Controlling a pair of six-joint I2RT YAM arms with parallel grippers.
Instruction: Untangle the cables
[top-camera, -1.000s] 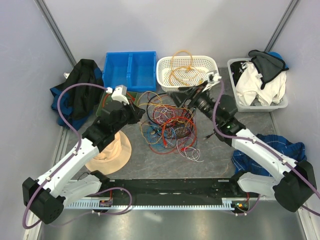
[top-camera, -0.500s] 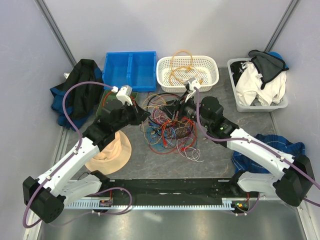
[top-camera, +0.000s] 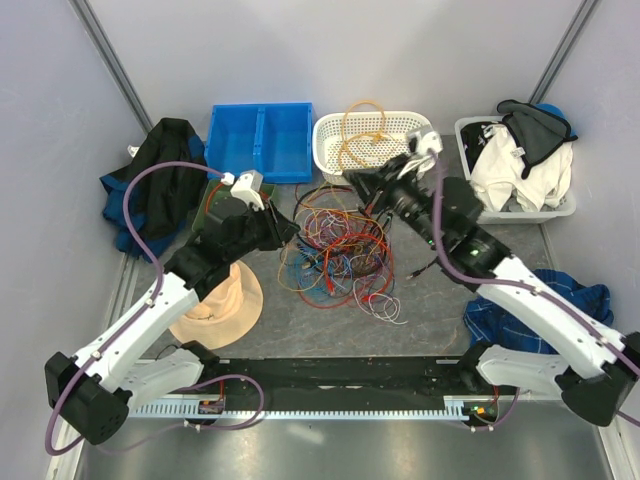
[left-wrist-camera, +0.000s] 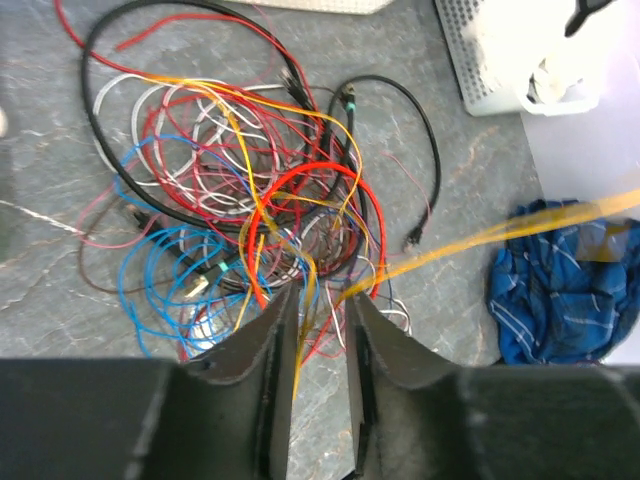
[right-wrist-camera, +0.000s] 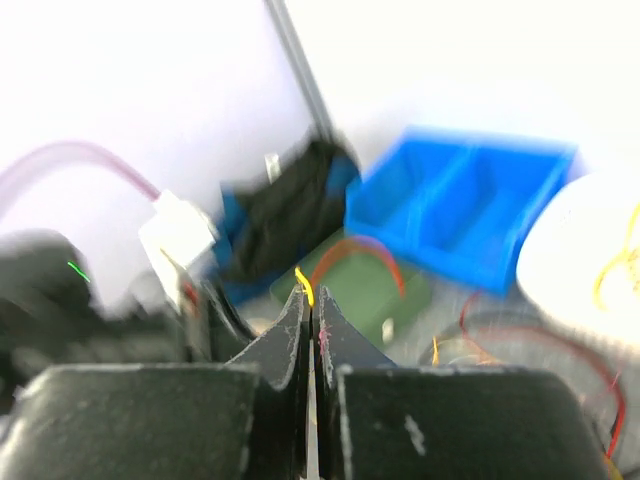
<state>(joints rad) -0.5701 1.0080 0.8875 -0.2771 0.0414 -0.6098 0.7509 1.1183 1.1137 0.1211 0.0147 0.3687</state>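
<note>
The right arm is held high over the surface, the right fingers clenched on the orange-yellow cable, while the left fingers are held parted above the cables.

The view is smeared by motion. Down-left of the blue bin, the gripper has its jaws pressed together, with a short end of yellow cable sticking out at their tips. Left of the bin lies a black cloth. Below-left of the bin, a green pad sits under a red-orange cable arch. Right of the bin, a white basket holds yellow strands. Below the bin, a red cable curves. Far left of the bin are a white block and a purple hose
</note>
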